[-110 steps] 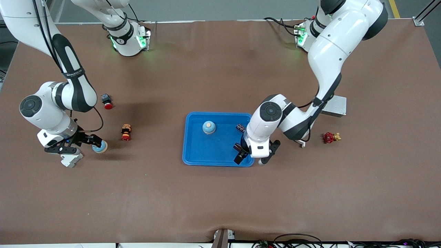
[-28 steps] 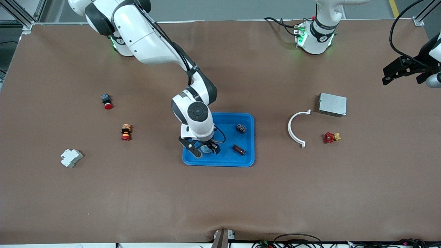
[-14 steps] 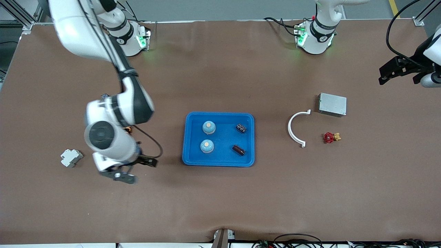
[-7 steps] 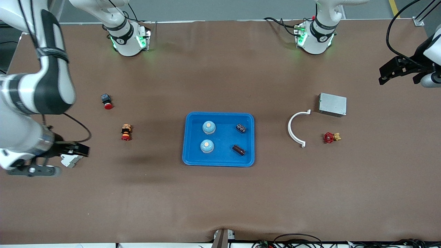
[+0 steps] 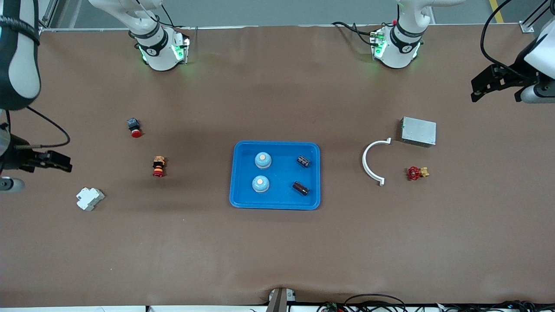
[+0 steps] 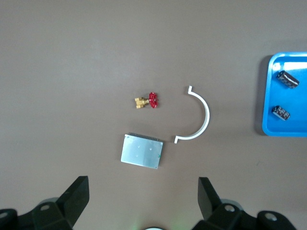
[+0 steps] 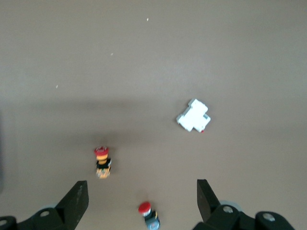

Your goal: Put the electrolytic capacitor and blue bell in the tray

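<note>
The bright-blue tray lies mid-table. In it stand two blue bells with tan tops, and two dark electrolytic capacitors lie toward the left arm's end. My right gripper is open and empty, up in the air at the right arm's end of the table; its wrist view shows wide-apart fingers. My left gripper is open and empty, high at the left arm's end. Its wrist view shows the tray's edge and both capacitors.
Toward the left arm's end lie a grey metal box, a white half-ring and a red valve. Toward the right arm's end lie a red push button, an orange-red button and a white breaker.
My right gripper set the second blue bell in the tray, opened, and swung away to the right arm's end. The left arm drew back from the tray, leaving a capacitor there.
</note>
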### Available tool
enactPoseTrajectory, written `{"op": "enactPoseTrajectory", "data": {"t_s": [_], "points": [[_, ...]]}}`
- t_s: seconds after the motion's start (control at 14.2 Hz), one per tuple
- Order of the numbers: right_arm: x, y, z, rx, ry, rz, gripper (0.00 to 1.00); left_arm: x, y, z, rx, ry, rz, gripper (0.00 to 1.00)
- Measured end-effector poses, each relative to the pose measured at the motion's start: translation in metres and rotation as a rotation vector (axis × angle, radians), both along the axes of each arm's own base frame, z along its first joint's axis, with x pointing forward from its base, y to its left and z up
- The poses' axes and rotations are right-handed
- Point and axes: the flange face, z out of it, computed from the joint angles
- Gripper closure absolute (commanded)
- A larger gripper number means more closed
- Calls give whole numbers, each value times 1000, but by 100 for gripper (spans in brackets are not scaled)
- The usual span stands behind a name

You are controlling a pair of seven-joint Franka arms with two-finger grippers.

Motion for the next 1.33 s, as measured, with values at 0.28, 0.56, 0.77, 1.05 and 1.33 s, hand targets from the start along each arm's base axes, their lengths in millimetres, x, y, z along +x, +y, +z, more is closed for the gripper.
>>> {"op": "enactPoseTrajectory", "data": {"t_s": [0.28, 0.56, 0.77, 1.05, 1.33], "points": [[-30, 3, 32, 13, -2, -22, 0, -5, -6, 2, 2, 8, -10, 0], [-56, 8, 57, 46, -20, -79, 0, -6, -16, 2, 3, 9, -28, 0], [-72, 11, 76, 73, -29, -93, 0, -6, -16, 0, 4, 14, -27, 0], [-85, 13, 89, 86, -22, -99, 0, -6, -16, 0, 4, 14, -26, 0], [-91, 14, 94, 89, -19, -108, 0, -6, -18, 0, -16, 17, -29, 0]]}}
